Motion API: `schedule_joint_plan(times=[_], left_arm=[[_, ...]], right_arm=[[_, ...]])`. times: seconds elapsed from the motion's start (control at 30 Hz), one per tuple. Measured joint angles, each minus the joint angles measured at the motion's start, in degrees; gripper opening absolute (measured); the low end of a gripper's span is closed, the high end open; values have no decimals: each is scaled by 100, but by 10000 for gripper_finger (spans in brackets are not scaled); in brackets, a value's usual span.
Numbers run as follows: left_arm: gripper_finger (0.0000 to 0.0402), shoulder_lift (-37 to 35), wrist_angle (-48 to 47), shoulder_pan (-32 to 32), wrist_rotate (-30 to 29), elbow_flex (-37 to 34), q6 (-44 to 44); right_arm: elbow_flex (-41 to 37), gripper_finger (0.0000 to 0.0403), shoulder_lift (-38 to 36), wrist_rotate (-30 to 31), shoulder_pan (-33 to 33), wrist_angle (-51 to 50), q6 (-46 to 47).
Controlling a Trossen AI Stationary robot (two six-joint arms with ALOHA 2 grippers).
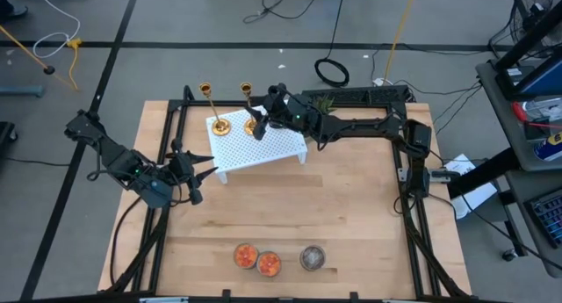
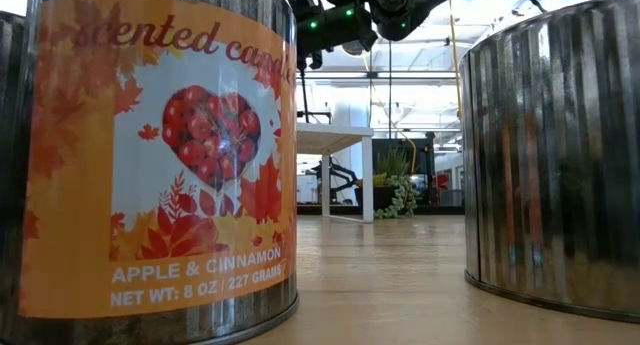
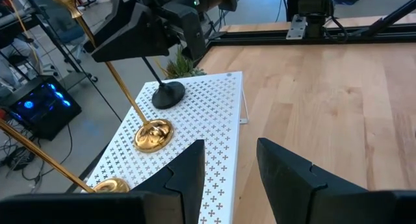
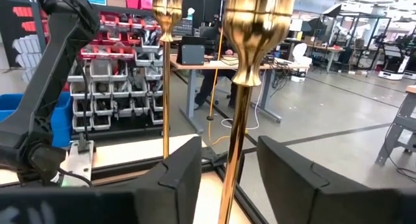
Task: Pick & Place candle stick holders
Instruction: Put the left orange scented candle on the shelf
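Observation:
Two gold candle stick holders stand by their round bases on a white perforated stand (image 1: 263, 149): one at the left (image 1: 219, 126), one to its right (image 1: 251, 126). A shorter black holder (image 3: 168, 94) stands beside them, its top hidden under my right gripper (image 1: 265, 117). That gripper is open and level over the stand. In the right wrist view (image 4: 229, 149) a gold stem (image 4: 235, 120) shows in the gap between its fingers, touching neither. My left gripper (image 1: 207, 175) is open and empty at the stand's left end, also seen in the left wrist view (image 3: 231, 149).
Three candle tins (image 1: 245, 255) (image 1: 269, 264) (image 1: 312, 257) stand near the table's front edge and fill the low view (image 2: 160, 165). Black frame rails (image 1: 413, 215) run along the table's sides. A plant (image 1: 325, 101) sits behind the stand. Bare wood lies at the middle and right.

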Motion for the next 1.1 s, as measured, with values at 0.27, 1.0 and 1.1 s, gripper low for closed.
schedule_joint_plan(times=[0.27,1.0,1.1], left_arm=[[147,0,-9,0,4,0,0],[147,0,-33,0,15,0,0],[147,0,-33,0,17,0,0]], right_arm=[[0,174,-2,0,106,-60,-33],[10,160,-713,603,327,-1757,-363],[-11,160,-887,596,395,-2308,-364]])
